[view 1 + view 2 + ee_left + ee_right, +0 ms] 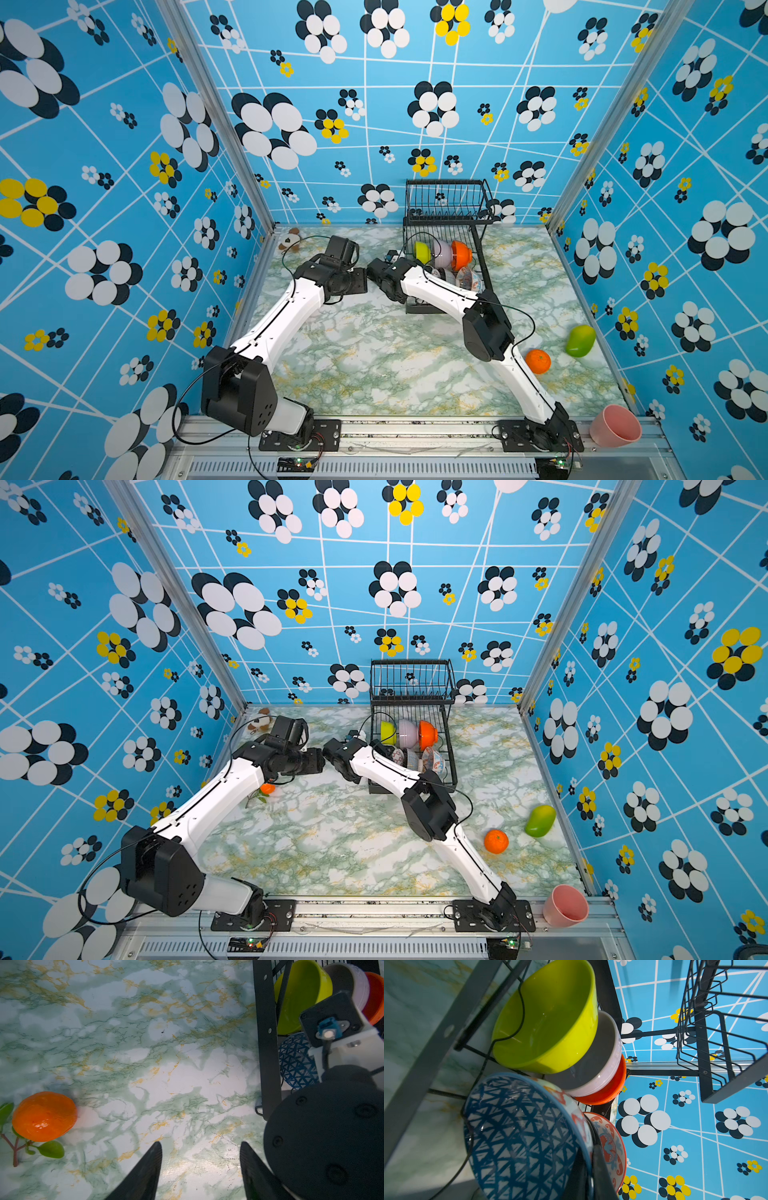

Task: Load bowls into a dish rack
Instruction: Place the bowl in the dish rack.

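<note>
The black wire dish rack (451,199) stands at the back of the table. On edge in its lower tray are a lime-green bowl (550,1022), a lilac bowl (602,1059) and an orange bowl (614,1088). In the row nearer me are the blue geometric bowl (519,1132) and a red-blue floral bowl (610,1147). My right gripper (588,1148) is shut on the blue geometric bowl's rim, one finger inside and one outside. My left gripper (201,1144) hangs open over bare table just left of the rack (267,1043), holding nothing.
A small orange fruit with leaves (44,1115) lies left of my left gripper. Another orange (538,361), a green mango (580,340) and a pink cup (615,426) are at the right front. A plush toy (289,240) sits in the back left corner. The two wrists are close together.
</note>
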Controlling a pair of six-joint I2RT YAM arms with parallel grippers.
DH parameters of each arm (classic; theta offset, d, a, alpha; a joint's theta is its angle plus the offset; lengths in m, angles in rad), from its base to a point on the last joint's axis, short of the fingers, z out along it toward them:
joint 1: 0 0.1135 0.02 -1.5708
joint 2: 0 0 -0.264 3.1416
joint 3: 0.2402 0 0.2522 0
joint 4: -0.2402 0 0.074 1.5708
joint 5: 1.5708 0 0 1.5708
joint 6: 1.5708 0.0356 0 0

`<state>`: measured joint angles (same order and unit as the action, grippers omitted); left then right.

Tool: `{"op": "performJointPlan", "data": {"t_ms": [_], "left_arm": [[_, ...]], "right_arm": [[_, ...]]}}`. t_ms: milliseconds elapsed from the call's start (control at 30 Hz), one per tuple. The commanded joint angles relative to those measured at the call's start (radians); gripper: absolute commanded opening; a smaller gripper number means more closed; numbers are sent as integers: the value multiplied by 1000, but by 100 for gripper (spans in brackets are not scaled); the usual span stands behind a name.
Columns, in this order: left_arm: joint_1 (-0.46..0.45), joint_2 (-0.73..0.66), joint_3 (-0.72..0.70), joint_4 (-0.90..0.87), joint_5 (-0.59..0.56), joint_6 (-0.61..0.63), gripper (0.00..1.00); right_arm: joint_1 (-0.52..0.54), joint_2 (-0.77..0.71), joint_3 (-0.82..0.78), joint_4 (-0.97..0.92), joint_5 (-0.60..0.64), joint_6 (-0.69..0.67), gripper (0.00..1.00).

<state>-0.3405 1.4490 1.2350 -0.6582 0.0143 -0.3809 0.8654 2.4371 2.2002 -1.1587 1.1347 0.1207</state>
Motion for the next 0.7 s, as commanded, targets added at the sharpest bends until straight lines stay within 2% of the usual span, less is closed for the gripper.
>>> {"op": "performJointPlan", "data": {"t_ms": [0,667], "left_arm": [[7,-9,-5,-8,8,4,62],[8,-13,-5,-7,8,5,63]], "right_arm": [[27,28,21,-8,-149,31,9],[27,24,29,-27,-181,50,13]]}}
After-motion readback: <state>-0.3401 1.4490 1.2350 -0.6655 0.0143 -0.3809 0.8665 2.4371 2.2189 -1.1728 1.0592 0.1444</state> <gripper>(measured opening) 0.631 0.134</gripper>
